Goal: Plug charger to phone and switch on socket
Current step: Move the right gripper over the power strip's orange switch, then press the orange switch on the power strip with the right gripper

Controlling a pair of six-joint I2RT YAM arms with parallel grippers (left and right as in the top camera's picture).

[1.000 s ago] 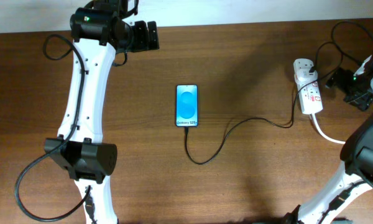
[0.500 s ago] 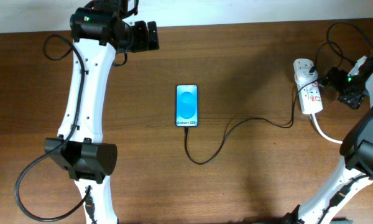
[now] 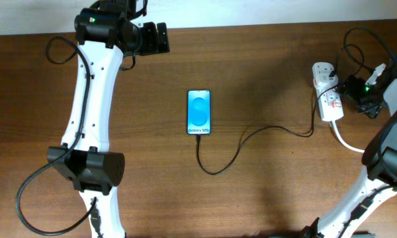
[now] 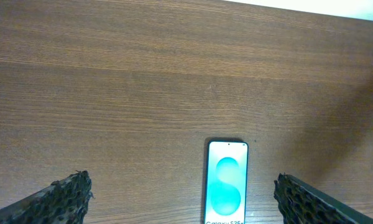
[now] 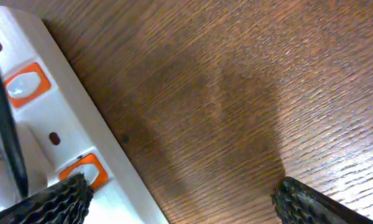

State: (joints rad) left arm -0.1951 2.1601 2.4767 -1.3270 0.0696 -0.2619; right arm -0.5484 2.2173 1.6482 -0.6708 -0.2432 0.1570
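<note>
The phone (image 3: 199,112) lies flat mid-table with its blue screen lit; it also shows in the left wrist view (image 4: 225,186). The thin black charger cable (image 3: 251,135) runs from the phone's near end in a loop to the white socket strip (image 3: 327,92) at the right. My right gripper (image 3: 347,89) is open and low at the strip's right side; in the right wrist view one fingertip (image 5: 62,199) sits over an orange switch (image 5: 90,171) on the strip (image 5: 56,124). My left gripper (image 3: 160,38) is open and empty, high at the back left.
A thick white cord (image 3: 347,142) leaves the strip toward the right front. The table's back edge (image 3: 251,26) runs along the top. Both arm bases stand at the front corners. Bare wood (image 5: 236,93) lies between the right fingers.
My right gripper has moved slightly left and down beside the socket strip. The left arm, phone and cable have not moved.
</note>
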